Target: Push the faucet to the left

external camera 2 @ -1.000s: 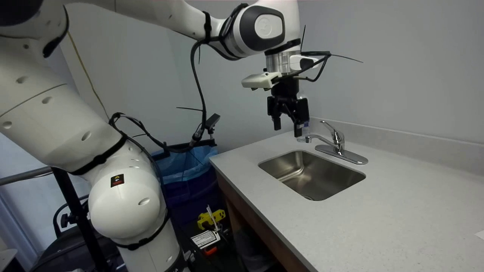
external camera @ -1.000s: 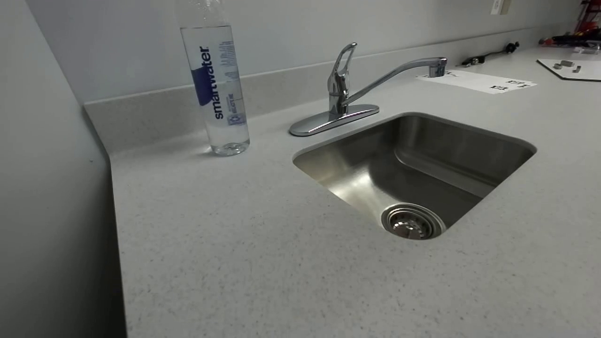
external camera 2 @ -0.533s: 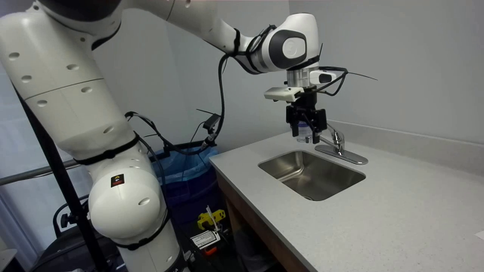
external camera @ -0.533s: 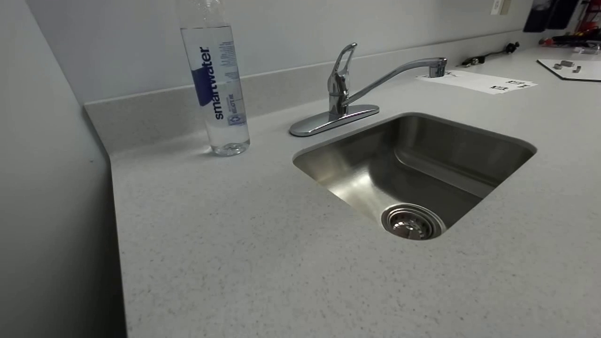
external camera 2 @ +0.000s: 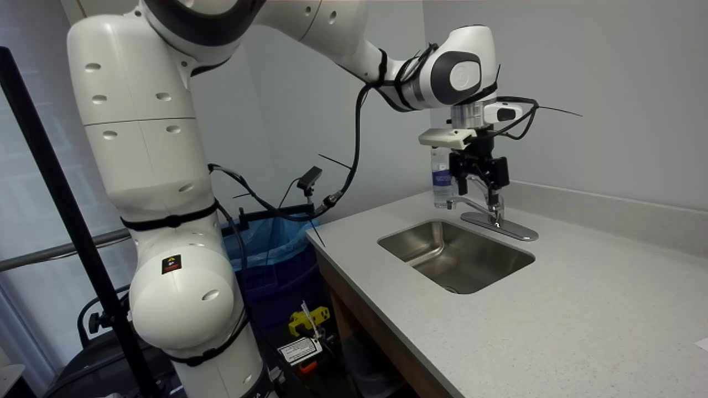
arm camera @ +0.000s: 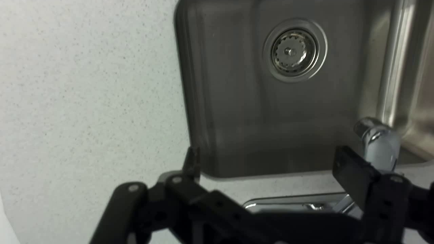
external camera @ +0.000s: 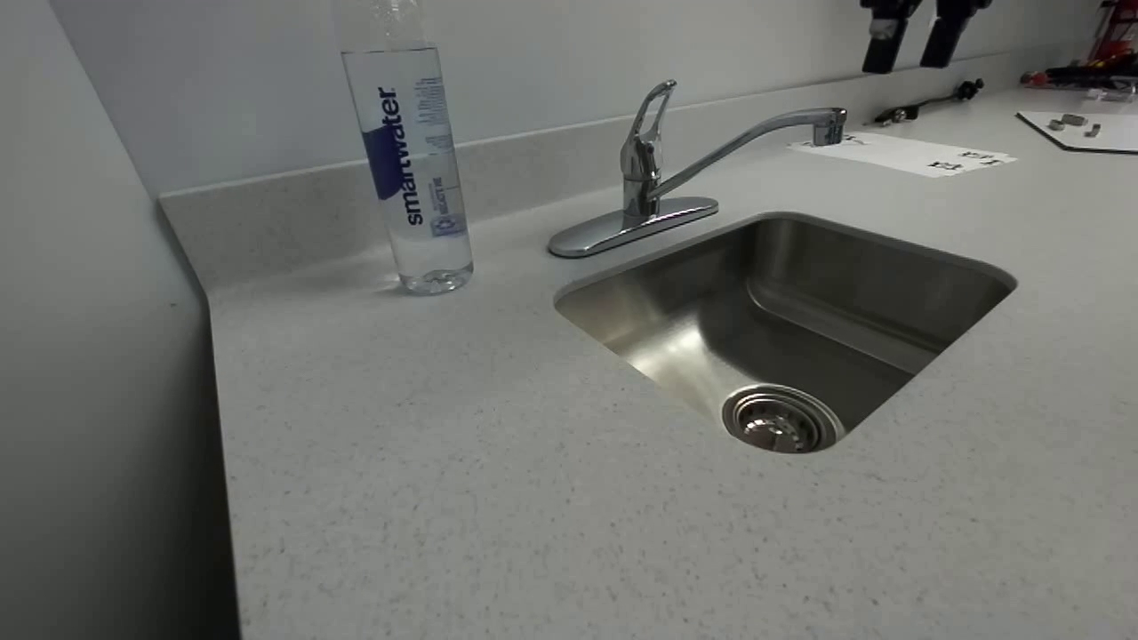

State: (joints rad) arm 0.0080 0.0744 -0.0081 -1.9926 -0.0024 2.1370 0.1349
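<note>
The chrome faucet point(external camera: 642, 173) stands behind the sink, its long spout pointing right in an exterior view. In an exterior view point(external camera 2: 470, 203) the spout points left, and a finger covers part of the lever and body. My gripper point(external camera 2: 477, 196) is open and empty, pointing down. In an exterior view the gripper point(external camera: 909, 64) hangs above and beyond the spout tip, apart from it. In the wrist view the fingers point(arm camera: 268, 157) are wide apart. The spout end point(arm camera: 381, 149) shows beside the right finger, which hides part of the spout; the base plate is partly hidden.
A steel sink point(external camera: 818, 356) is set into the counter point(external camera: 444, 462) in front of the faucet. A tall water bottle point(external camera: 404, 169) stands near the faucet; it also shows behind the gripper point(external camera 2: 442, 182). A paper point(external camera: 898, 153) lies on the counter. A wall backs the counter.
The arm has moved right in an exterior view, carrying the open gripper from farther away to just beyond the spout tip. Its fingers now show at the top of an exterior view. The faucet is unmoved.
</note>
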